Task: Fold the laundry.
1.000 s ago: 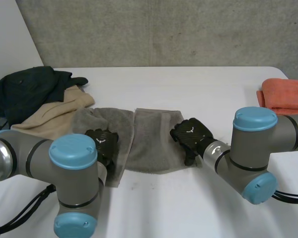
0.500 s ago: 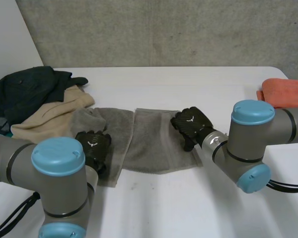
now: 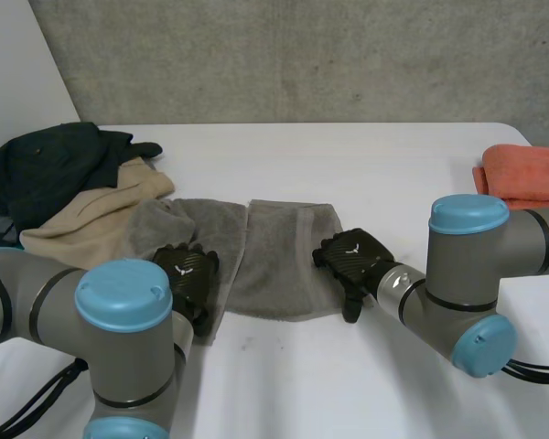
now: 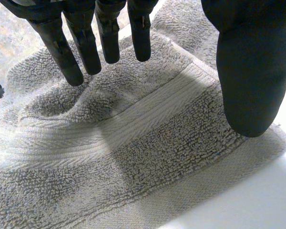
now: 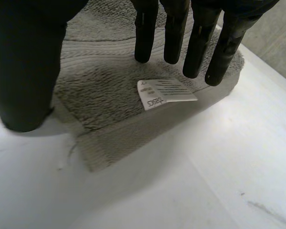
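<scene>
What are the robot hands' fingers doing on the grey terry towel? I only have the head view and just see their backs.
Observer: The left robot hand is open: straight fingers at a rumple in the grey terry towel, nothing pinched.
Operator: And the right?
Observer: The right robot hand is open too, fingers straight over the towel's corner, thumb by its edge.
Operator: Any marker on that corner?
Observer: A printed white label lies at those fingertips.
</scene>
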Action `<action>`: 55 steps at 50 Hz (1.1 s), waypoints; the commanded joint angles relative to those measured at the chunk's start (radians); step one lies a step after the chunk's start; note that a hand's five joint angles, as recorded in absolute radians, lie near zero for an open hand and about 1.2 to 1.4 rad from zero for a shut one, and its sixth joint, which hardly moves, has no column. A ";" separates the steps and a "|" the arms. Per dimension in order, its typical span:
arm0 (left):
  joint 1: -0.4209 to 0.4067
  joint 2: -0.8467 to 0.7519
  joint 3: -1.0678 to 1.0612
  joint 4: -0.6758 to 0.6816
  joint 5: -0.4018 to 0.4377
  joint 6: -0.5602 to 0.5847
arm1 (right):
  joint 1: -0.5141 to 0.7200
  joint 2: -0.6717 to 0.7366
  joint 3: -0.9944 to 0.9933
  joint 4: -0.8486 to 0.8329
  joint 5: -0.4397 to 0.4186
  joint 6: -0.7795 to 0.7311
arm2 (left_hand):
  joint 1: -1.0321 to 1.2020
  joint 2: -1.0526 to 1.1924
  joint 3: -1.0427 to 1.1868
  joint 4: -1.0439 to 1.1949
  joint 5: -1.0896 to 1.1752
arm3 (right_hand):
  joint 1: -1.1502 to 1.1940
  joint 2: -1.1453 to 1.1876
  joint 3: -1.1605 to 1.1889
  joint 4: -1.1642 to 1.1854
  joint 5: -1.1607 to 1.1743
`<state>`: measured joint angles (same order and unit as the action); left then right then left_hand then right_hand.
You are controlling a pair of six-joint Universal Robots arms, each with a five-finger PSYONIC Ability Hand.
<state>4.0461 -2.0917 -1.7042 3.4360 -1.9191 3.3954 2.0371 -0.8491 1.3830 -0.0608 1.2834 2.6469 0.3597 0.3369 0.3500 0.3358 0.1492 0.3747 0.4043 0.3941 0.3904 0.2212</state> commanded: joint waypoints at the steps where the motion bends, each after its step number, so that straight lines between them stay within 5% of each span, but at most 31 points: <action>1: 0.011 -0.036 0.021 0.000 0.000 0.005 | -0.001 0.030 -0.024 -0.073 0.002 -0.002 | 0.030 0.052 0.039 0.054 0.066 | 0.186 0.156 0.166 0.170 0.165; 17: 0.002 -0.025 0.014 0.000 -0.003 0.007 | 0.000 0.082 -0.105 -0.083 0.002 0.005 | 0.106 0.129 0.116 0.130 0.142 | 0.221 0.192 0.202 0.205 0.200; 21: -0.001 -0.021 0.008 -0.001 -0.003 0.007 | 0.000 0.104 -0.137 -0.091 0.002 0.007 | 0.095 0.117 0.104 0.118 0.131 | 0.417 0.388 0.398 0.401 0.396; 25: -0.004 -0.013 -0.002 -0.003 -0.005 0.004 | 0.000 0.117 -0.160 -0.126 0.002 0.015 | 0.059 0.082 0.069 0.083 0.095 | 1.020 0.991 1.001 1.005 0.999; 32: -0.033 -0.010 -0.002 -0.021 -0.003 -0.005 | 0.000 -0.001 -0.122 -0.154 0.005 0.062 | -0.161 -0.138 -0.151 -0.137 -0.125 | 1.022 0.992 1.002 1.006 1.001; 45: -0.047 -0.028 0.027 -0.020 -0.001 -0.005 | -0.067 -0.157 0.050 -0.139 -0.009 0.062 | -0.155 -0.132 -0.145 -0.131 -0.119 | 1.022 0.992 1.002 1.006 1.001; 49: -0.045 -0.050 0.050 -0.020 -0.008 0.007 | -0.069 -0.154 0.080 -0.142 -0.044 0.062 | -0.129 -0.106 -0.119 -0.105 -0.093 | 0.572 0.542 0.552 0.556 0.551; 55: -0.038 -0.080 0.075 -0.020 -0.014 0.010 | -0.061 -0.082 0.073 -0.148 -0.072 0.061 | -0.008 0.014 0.001 0.015 0.028 | 0.482 0.453 0.463 0.467 0.462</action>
<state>4.0023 -2.1485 -1.6502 3.4154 -1.9278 3.4014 1.9686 -0.9968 1.4605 -0.2023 1.2390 2.7082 0.2221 0.2180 0.2265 0.2188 0.0507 0.7450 0.8022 0.8007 0.8021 0.6133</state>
